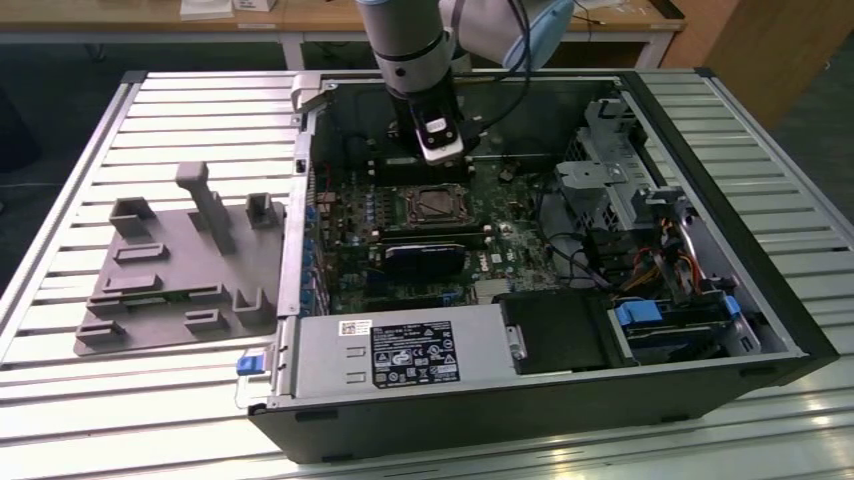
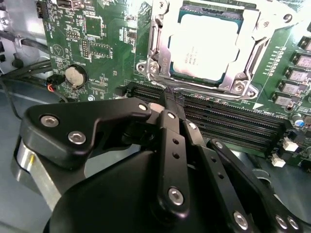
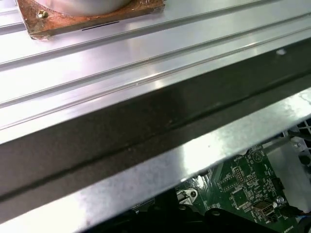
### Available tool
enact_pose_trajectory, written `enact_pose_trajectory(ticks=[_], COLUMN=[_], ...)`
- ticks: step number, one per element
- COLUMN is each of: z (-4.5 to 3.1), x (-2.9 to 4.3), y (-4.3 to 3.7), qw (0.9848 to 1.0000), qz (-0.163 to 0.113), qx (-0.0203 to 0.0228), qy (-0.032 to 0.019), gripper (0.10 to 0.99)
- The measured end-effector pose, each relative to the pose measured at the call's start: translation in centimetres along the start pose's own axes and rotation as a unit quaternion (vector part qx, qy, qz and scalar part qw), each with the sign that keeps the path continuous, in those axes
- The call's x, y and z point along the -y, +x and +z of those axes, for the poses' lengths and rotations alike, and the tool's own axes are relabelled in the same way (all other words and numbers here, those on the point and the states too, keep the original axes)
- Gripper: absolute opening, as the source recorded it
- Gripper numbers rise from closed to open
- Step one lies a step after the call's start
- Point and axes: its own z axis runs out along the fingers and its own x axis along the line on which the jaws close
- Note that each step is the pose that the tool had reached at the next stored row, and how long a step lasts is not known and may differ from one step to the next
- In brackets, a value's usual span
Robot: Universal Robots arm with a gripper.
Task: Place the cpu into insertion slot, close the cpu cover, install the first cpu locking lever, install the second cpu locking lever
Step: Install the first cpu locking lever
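**Item:** cpu [image 2: 201,46], seated in the insertion slot [image 1: 434,205]. The cpu cover [image 2: 251,36] lies flat over its edges.

**Tool:** your gripper [image 2: 170,99], fingers drawn fully together with nothing between them. The tips hang over the memory slots [image 2: 218,116], just beside the socket, on its far side in the exterior view.

**Step, as judged:** first locking lever. You cannot tell whether either lever is latched.

**Requirement:** set the closed tips on the lever arm, press down, and tuck it under its hook.
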Motion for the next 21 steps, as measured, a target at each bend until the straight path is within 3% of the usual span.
enact_pose_trajectory(ticks=[2, 6, 12, 16, 17, 21], z=[0.02, 0.15, 0.27, 0.27, 0.27, 0.26], x=[-0.01, -0.08, -0.17, -0.17, -0.17, -0.18], y=[-0.03, -0.21, -0.47, -0.48, -0.48, -0.49], qw=[1.0000, 0.9995, 0.9986, 0.9984, 0.9983, 0.9971], qz=[0.000, 0.000, -0.001, -0.001, -0.002, -0.009], qx=[-0.0047, -0.0227, -0.0353, -0.0358, -0.0347, -0.0247], qy=[0.0044, 0.0209, 0.0406, 0.0431, 0.0459, 0.0711], gripper=[0.102, 0.102, 0.102, 0.102, 0.102, 0.102])
